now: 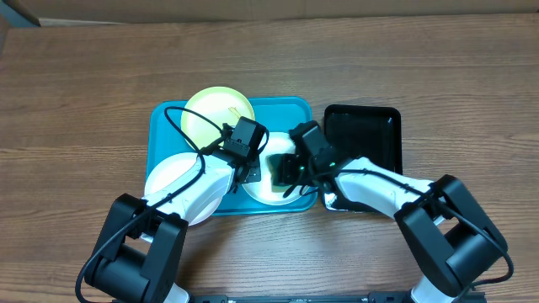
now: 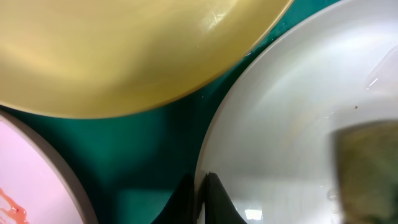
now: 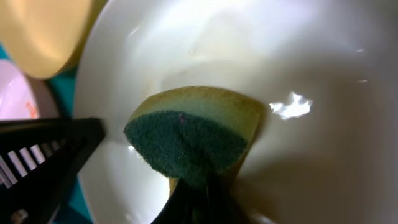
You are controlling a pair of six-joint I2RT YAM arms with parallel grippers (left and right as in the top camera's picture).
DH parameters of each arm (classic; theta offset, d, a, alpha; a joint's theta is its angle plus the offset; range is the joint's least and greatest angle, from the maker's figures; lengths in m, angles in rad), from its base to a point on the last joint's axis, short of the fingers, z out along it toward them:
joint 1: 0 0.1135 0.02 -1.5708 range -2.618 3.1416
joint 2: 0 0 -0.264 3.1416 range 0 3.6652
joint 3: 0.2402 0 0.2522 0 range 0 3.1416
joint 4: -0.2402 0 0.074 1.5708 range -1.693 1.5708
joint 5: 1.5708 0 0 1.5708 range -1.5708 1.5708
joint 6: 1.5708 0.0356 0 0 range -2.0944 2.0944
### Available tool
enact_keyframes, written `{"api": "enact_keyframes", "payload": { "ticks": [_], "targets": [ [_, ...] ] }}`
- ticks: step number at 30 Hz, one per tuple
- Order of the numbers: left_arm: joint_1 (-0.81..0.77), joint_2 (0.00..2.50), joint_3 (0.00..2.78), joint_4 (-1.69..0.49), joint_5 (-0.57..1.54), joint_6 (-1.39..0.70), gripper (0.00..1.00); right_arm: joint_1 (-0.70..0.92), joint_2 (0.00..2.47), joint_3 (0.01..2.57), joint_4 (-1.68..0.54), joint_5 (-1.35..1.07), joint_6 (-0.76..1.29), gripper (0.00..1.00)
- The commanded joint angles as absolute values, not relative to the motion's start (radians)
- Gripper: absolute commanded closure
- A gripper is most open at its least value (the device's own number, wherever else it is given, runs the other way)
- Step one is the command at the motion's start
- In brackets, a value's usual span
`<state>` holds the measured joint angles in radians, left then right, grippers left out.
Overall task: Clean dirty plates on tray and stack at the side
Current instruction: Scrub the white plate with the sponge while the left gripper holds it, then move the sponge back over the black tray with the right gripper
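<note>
The turquoise tray (image 1: 290, 107) holds a pale yellow-green plate (image 1: 210, 114) at its back left and a white plate (image 1: 261, 194) at its front right. A pale pink plate (image 1: 173, 178) with an orange smear (image 2: 15, 208) lies over the tray's front left rim. My left gripper (image 2: 200, 196) is shut on the left rim of the white plate (image 2: 280, 124). My right gripper (image 3: 202, 202) is shut on a yellow sponge with a green scouring face (image 3: 186, 140) and presses it onto that plate (image 3: 292, 62).
A smaller glossy black tray (image 1: 362, 135) stands right of the turquoise one, with a narrow gap between them. The wooden table (image 1: 76, 93) runs all round. Both arms cross low over the front of the tray.
</note>
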<state>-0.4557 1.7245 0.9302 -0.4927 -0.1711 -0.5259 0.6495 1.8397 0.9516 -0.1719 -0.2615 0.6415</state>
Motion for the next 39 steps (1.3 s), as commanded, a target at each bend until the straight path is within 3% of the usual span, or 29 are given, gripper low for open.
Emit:
{"api": "enact_keyframes", "payload": {
  "ticks": [1, 9, 16, 28, 39],
  "targets": [
    [-0.459, 1.788, 0.906, -0.505, -0.137, -0.538, 0.96, 0.667, 1.859, 0.939, -0.126, -0.309, 0.667, 0.96],
    [-0.459, 1.788, 0.906, -0.519, -0.138, -0.531, 0.96, 0.526, 1.769, 1.035, -0.106, -0.437, 0.621, 0.96],
    [-0.459, 1.788, 0.906, -0.518, -0.138, -0.531, 0.96, 0.403, 1.613, 1.044, -0.281, -0.440, 0.537, 0.96],
    [-0.459, 1.787, 0.915, -0.520, -0.138, -0.519, 0.96, 0.358, 1.566, 1.024, -0.779, 0.051, 0.411, 0.96],
    [-0.459, 1.784, 1.014, -0.635, -0.138, -0.516, 0.96, 0.358, 1.566, 0.857, -0.621, 0.113, 0.419, 0.96]
  ]
}}
